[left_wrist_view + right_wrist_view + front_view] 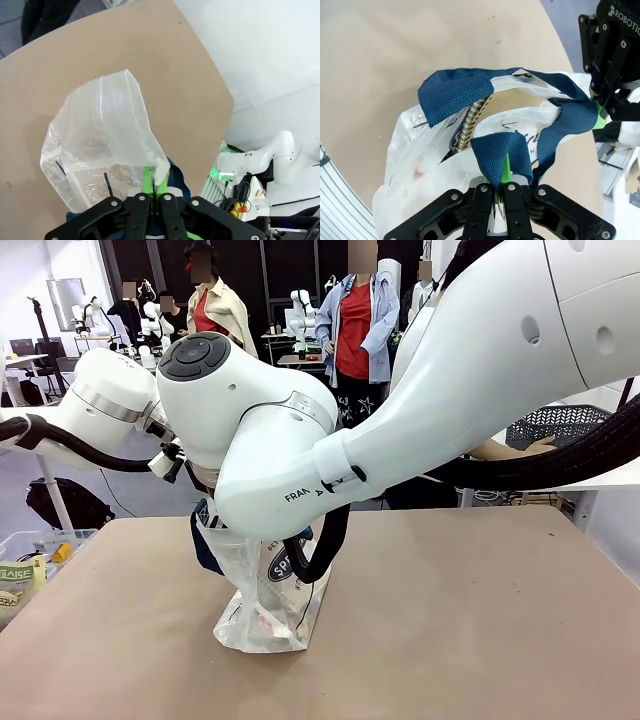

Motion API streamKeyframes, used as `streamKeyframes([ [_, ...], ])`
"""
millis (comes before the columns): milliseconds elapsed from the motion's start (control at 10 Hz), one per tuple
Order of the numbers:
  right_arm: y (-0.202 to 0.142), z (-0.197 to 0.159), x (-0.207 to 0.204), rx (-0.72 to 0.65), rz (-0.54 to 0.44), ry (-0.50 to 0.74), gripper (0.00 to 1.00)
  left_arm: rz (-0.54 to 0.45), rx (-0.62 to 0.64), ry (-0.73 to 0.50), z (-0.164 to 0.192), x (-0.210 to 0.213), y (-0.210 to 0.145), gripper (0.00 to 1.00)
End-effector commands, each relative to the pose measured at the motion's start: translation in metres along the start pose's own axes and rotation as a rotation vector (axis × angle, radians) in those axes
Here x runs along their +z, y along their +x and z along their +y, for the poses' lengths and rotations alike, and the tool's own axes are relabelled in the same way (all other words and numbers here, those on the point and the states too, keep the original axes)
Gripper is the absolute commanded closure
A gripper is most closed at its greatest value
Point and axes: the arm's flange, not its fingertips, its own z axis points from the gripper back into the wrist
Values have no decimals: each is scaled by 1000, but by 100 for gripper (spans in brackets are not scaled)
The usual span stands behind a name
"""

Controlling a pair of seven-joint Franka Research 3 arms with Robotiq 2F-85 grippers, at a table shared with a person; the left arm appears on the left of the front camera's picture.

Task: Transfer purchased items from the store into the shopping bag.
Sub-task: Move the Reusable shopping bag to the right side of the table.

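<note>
Standing near the middle of the tabletop [480, 620], the shopping bag [262, 615] is pinched from both sides, as you can see. Your left pincer [154, 187] has its green pads clamped on the bag's translucent rim. Your right pincer [501, 187] grips a navy strap handle [502, 152] at the opposite edge. Inside the open mouth you can make out a spiral-bound tan item [470, 125]; other contents are too blurred to tell.
</note>
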Motion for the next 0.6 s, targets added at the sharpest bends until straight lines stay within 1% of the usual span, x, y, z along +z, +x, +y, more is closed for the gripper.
streamKeyframes([
  [0,3,3,-1,-2,-36,-8,100,8,-1,16,-2,-6,-3,100],
  [400,2,3,1,-6,-36,-14,100,10,-4,24,-2,-7,-4,100],
  [500,2,3,1,-6,-32,-15,89,10,-4,24,-2,-6,-4,100],
])
